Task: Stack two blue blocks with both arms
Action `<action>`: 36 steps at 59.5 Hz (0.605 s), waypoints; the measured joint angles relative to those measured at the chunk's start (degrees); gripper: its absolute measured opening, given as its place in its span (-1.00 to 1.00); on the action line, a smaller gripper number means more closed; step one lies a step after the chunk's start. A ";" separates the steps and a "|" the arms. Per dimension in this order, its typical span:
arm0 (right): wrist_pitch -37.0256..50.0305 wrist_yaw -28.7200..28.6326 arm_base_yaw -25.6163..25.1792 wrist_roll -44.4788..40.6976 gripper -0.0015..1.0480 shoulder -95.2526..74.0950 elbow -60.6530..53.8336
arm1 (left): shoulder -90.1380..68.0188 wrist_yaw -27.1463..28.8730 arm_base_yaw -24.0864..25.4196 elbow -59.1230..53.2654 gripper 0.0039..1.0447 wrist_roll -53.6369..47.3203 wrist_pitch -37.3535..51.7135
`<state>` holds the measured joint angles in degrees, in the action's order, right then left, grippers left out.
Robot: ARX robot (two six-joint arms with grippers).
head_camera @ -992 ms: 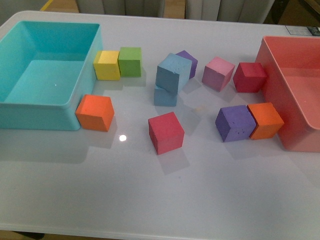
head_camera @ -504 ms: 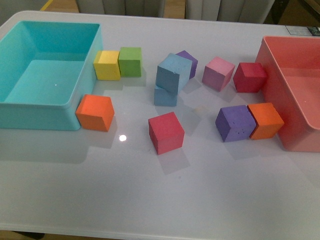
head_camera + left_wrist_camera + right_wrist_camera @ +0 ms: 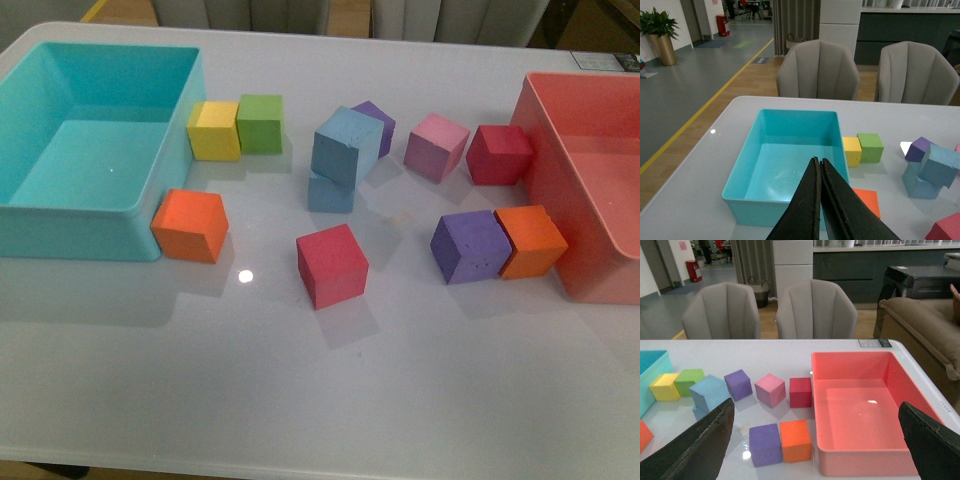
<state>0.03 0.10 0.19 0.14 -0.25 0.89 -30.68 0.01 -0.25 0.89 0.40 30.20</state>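
One sky-blue block [image 3: 345,144] sits tilted on top of a second blue block [image 3: 330,194] near the table's middle; the lower one shows only partly. The stack also shows in the left wrist view [image 3: 942,164] and the right wrist view [image 3: 708,392]. Neither arm appears in the front view. My left gripper [image 3: 817,165] is shut and empty, held level, short of the turquoise bin. My right gripper [image 3: 817,440] is wide open and empty, held level, well short of the purple and orange cubes and the pink bin.
A turquoise bin [image 3: 150,215] stands at the left, a pink bin [image 3: 545,190] at the right. Around the stack lie yellow [image 3: 215,130], green [image 3: 261,122], orange [image 3: 190,225], red [image 3: 332,264], purple [image 3: 470,246], orange [image 3: 531,240], pink [image 3: 436,146] and dark red [image 3: 499,153] cubes.
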 joint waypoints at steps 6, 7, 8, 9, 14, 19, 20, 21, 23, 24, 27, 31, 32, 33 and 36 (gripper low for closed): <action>0.00 0.00 0.00 0.00 0.83 -0.02 0.00 | 3.34 0.00 0.00 -0.02 -0.97 0.00 -3.19; 0.00 0.00 0.00 0.00 0.83 -0.02 0.00 | 4.00 -0.02 0.00 -0.02 -0.97 0.00 -3.78; 0.00 0.00 0.00 0.00 0.83 0.00 0.00 | 4.63 0.00 0.00 -0.02 -0.97 0.00 -4.37; 0.00 0.00 0.00 0.00 0.83 -0.02 0.00 | 4.94 0.00 0.00 -0.02 -0.97 0.00 -4.66; 0.00 0.00 0.00 0.00 0.83 -0.02 0.00 | 7.54 -0.02 0.00 -0.02 -0.97 0.00 -7.15; 0.00 0.00 0.00 0.00 0.83 -0.02 0.00 | 9.86 -0.02 0.00 -0.02 -0.97 0.00 -9.40; 0.00 0.00 0.00 0.00 0.83 -0.02 0.00 | 10.62 -0.02 0.00 -0.02 -0.97 0.00 -10.10; 0.00 0.00 0.00 0.00 0.83 0.00 0.00 | 11.34 -0.02 0.00 -0.02 -0.97 -0.02 -10.80; 0.00 0.00 0.00 0.00 0.83 -0.02 0.00 | 12.22 0.00 0.00 -0.02 -0.97 0.00 -11.69; 0.00 0.00 0.00 0.00 0.83 -0.02 0.00 | 12.66 -0.02 0.00 -0.02 -0.97 0.00 -12.13; 0.00 0.00 0.00 0.00 0.83 -0.02 0.00 | 13.92 0.00 0.00 -0.02 -0.97 -0.02 -13.40; 0.00 0.00 0.00 0.00 0.83 -0.02 0.00 | 15.34 -0.02 0.00 -0.02 -0.97 0.00 -14.75; 0.00 0.00 0.00 0.00 0.83 -0.02 0.00 | 15.52 -0.02 0.00 -0.02 -0.97 0.00 -14.95; 0.00 0.00 0.00 0.00 0.83 0.00 0.00 | 15.85 0.00 0.00 -0.02 -0.97 -0.02 -15.32; 0.00 0.00 0.00 0.00 0.83 -0.02 0.00 | 16.70 -0.02 0.00 -0.02 -0.97 -0.02 -16.17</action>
<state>0.03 0.10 0.19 0.14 -0.27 0.89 -13.98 -0.01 -0.25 0.86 0.38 14.02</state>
